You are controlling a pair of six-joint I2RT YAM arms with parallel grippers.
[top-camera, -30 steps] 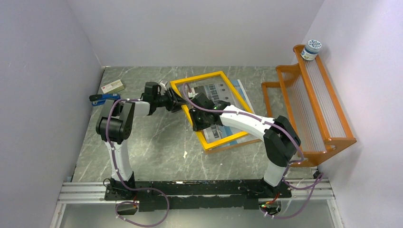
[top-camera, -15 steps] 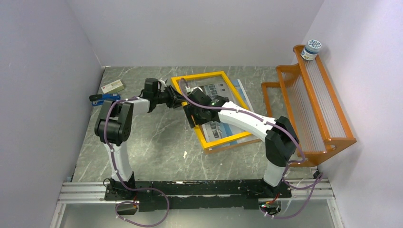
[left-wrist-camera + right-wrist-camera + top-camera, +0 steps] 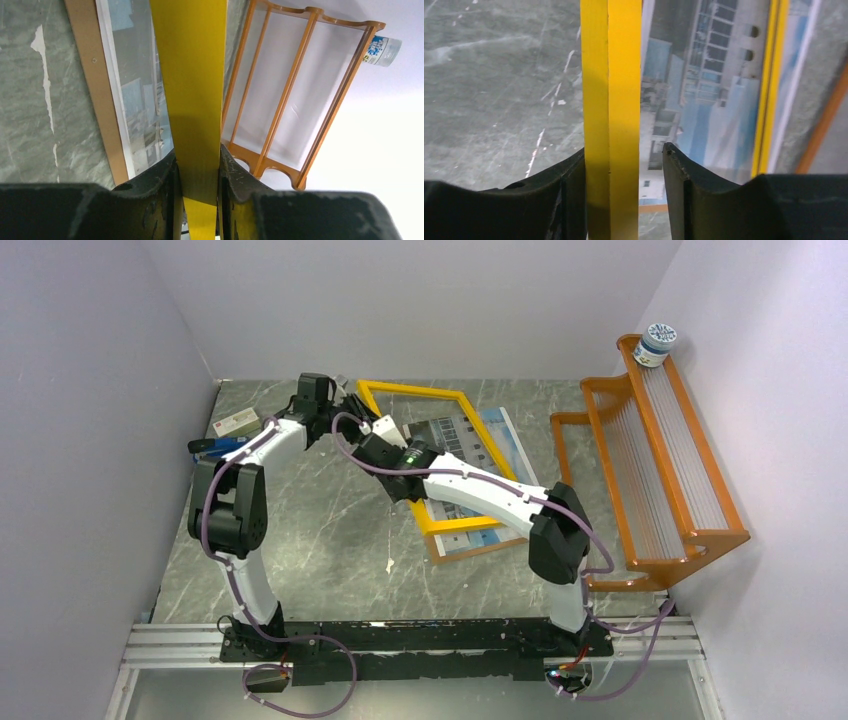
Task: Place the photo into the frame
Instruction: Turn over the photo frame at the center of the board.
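Yellow wooden rectangular picture frame [image 3: 192,90]: rail pinched between left gripper [image 3: 197,167] fingers; right gripper [image 3: 624,155] straddles it part-open, not clamped.

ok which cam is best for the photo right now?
Top external: only it shows most of the photo, lying beneath the frame, though the right arm crosses it. Right wrist gives a close strip of building and blue sky. Left wrist shows a sliver beside the brown backing panel.
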